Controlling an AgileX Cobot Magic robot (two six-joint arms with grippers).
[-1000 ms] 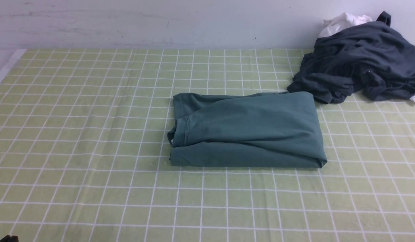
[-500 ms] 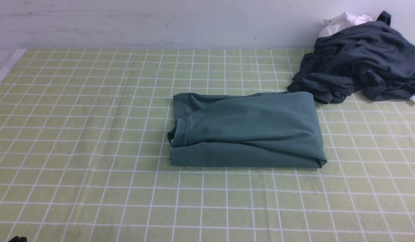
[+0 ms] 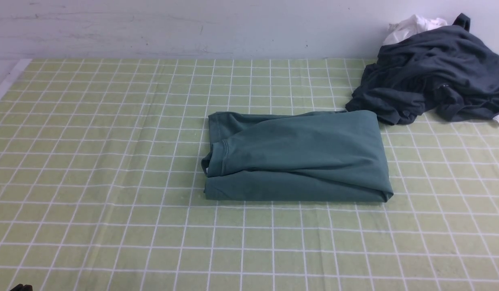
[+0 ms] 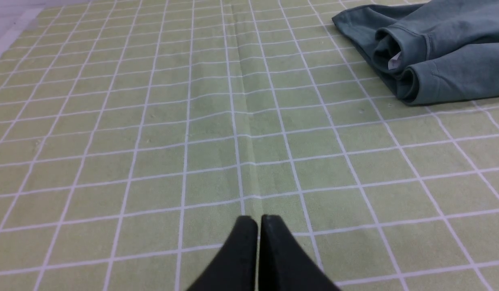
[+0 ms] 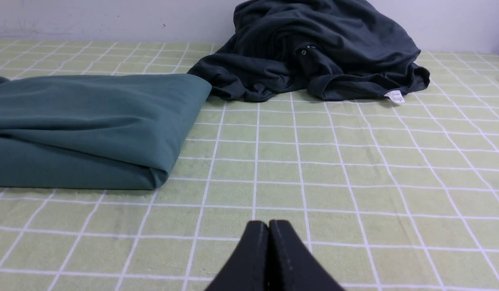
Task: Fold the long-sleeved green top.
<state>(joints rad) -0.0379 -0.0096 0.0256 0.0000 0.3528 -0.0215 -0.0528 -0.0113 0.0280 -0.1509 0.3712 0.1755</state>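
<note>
Folding looks finished, as far as you can judge: the green long-sleeved top (image 3: 297,157) lies as a compact rectangle near the middle of the bench (image 3: 91,161), sleeves tucked in, with nothing obvious left but perhaps tidying the loose cuff edge. Both arms are clear of it. Your left tool (image 4: 258,220) and right tool (image 5: 268,225) each have their tips pressed together and hold nothing. The front view shows the whole bundle, with the dark grey garment (image 3: 431,72) touching its far right corner and a white cloth (image 3: 411,26) behind. The left wrist view best shows you the rolled cuffs and small white label (image 4: 394,62).
</note>
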